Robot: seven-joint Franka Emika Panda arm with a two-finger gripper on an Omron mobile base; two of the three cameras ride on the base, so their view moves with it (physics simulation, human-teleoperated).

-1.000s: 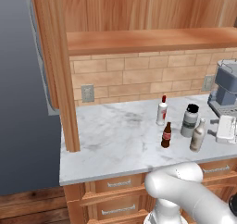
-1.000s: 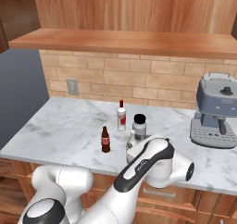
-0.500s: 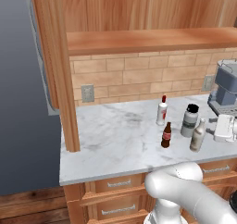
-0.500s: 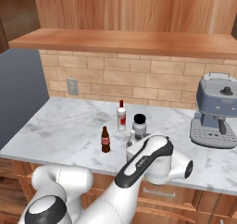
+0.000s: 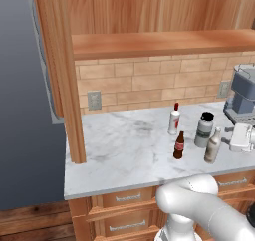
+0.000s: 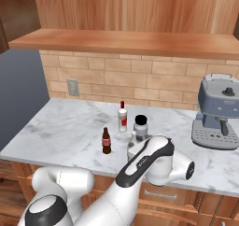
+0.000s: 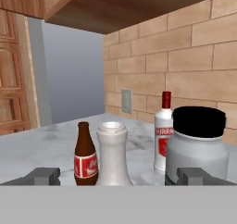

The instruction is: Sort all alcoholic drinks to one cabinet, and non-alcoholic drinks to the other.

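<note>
Left base view: white arm (image 5: 199,205) rising from the lower right, bent low in front of the marble counter (image 5: 124,145); hand partly visible at the right edge. On the counter, white red-capped bottle (image 5: 174,119) upright near the brick backsplash; small cola bottle (image 5: 179,145) in front of it; silver-grey wine-shaped bottle (image 5: 212,146) to the right, with the short black-capped bottle (image 5: 203,130) just behind it. Coffee machine (image 5: 242,98) at the far right. Open cabinet door (image 5: 62,70) hanging at the left, upper cabinets (image 5: 159,11) above. Right base view: same arm (image 6: 144,166) folded across the counter front, elbow raised, wrist covering most of the silver-grey bottle; cola bottle (image 6: 106,141) left of it, white bottle (image 6: 122,117) and black-capped bottle (image 6: 140,126) behind, coffee machine (image 6: 217,110) well apart at the right. Hand view: gripper (image 7: 118,176) held level at counter height, pointed along the counter toward its left end, jaws spread fully wide and gripping nothing; fingertips (image 7: 42,176) low at either side. Silver-grey bottle (image 7: 112,153) centred between the fingertips, cola bottle (image 7: 85,155) just beside it on the left, white bottle (image 7: 164,133) behind, black-capped bottle (image 7: 197,146) at the right.
</note>
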